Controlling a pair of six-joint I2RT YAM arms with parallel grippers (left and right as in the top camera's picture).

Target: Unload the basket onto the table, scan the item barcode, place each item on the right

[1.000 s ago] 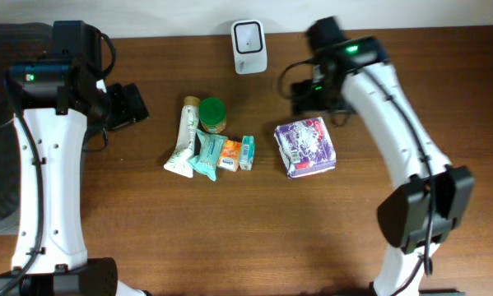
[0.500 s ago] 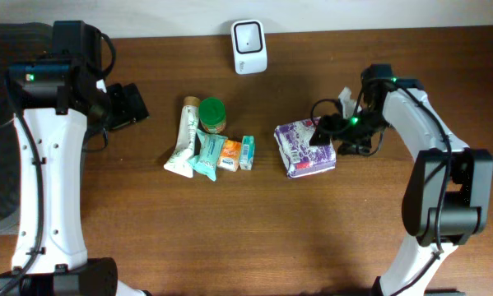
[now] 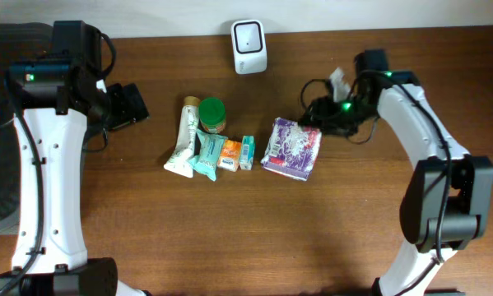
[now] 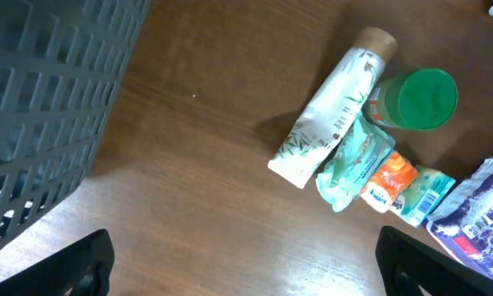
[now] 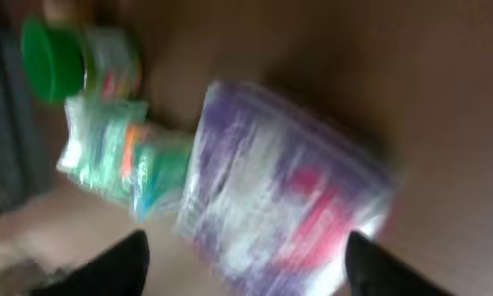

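The right gripper (image 3: 314,115) hangs below and to the right of the white wall-plug-shaped barcode scanner (image 3: 249,46). Its dark fingertips (image 5: 118,263) stand apart at either side of the near edge of the purple-and-white printed plastic packet (image 3: 292,148). The wrist view is blurred, so I cannot tell whether they press on it. The packet lies flat on the brown wooden table (image 3: 230,238), below the scanner and slightly to its right, well apart from it.

It looks soft, light and crinkly, with a glossy film that may slip and a body that will sag if taken by one corner. A pinch across a short edge, deep enough to catch the filling, seems the safest hold.

Half a second ago the packet lay further to the right of the scanner and squarer to the table edge. It now lies skewed and closer to the small teal carton (image 3: 246,152), and the gripper has come from its right side to its upper corner.

The left gripper (image 3: 127,105), far left of the scanner, is spread wide and holds nothing.
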